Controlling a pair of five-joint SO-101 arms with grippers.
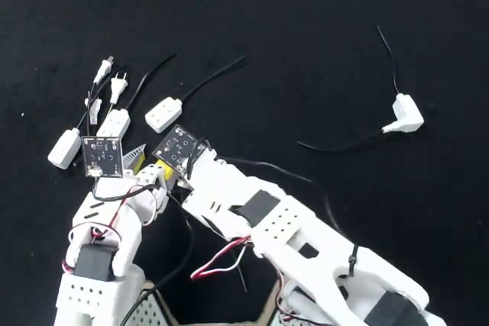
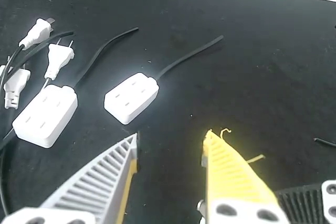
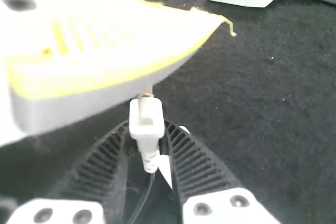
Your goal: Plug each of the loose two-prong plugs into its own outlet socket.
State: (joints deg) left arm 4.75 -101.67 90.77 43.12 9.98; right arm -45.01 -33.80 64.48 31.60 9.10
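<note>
— What is taking up the black table [image 1: 306, 43]?

— Mostly the arms. The right arm [image 1: 283, 223] is lying across from the near edge, and the left arm [image 1: 103, 234] is sitting close beside it.

— And the grippers?

— The right gripper [image 3: 147, 128] is clenching a white two-prong plug [image 3: 144, 118], prongs pointing away from it. The left gripper [image 2: 170, 141] is hanging spread apart, holding nothing, and its yellow finger [image 3: 105, 35] is standing right in front of those prongs.

— Sockets?

— One white socket [image 1: 163, 114] is lying just beyond the grippers, with a second socket [image 1: 113, 124] beside it and a third white block [image 1: 64, 148] ending the row. Three loose plugs [image 1: 117, 88] are lying behind them. A socket with a plug [image 1: 405, 116] in it is sitting well apart on the right.
</note>
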